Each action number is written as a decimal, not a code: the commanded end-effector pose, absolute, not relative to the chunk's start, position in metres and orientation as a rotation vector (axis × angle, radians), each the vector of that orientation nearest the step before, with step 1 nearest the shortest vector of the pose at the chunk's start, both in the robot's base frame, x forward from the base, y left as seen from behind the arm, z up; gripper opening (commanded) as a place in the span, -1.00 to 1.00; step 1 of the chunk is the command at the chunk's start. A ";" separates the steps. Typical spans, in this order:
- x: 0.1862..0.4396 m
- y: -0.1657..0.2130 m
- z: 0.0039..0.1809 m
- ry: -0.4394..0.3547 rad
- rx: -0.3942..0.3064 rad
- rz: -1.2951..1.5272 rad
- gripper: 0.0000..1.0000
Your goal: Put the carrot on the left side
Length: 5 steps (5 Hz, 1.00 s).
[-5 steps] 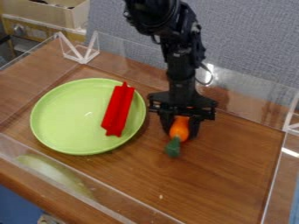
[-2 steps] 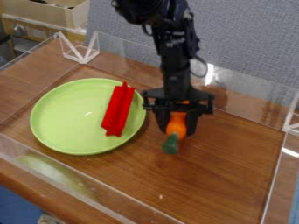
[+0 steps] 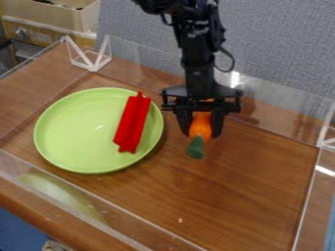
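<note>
The carrot (image 3: 199, 132) is a small orange toy with a dark green stem end pointing down. It hangs just above the wooden table, right of the green plate (image 3: 78, 137). My gripper (image 3: 201, 125) comes straight down from the black arm and is shut on the carrot's orange upper part. The green stem end sits close to the tabletop; I cannot tell whether it touches.
A flat red block (image 3: 132, 120) lies on the plate's right half. Clear plastic walls (image 3: 308, 211) border the wooden table (image 3: 249, 196). A clear triangular stand (image 3: 89, 54) sits at the back left.
The gripper has lifted slightly with the carrot in it, and the carrot now hangs more upright. The arm's upper part has shifted a little to the right.
</note>
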State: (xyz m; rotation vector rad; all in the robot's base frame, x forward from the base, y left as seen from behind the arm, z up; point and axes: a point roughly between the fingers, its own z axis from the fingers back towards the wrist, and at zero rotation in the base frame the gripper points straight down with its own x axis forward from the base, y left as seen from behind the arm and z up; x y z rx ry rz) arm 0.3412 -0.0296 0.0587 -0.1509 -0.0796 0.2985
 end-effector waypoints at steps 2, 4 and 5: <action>0.327 -0.052 0.041 -0.090 -0.150 0.156 -1.00; 0.338 -0.034 0.035 -0.105 -0.159 0.166 -1.00; 0.342 -0.027 0.041 -0.112 -0.158 0.202 -1.00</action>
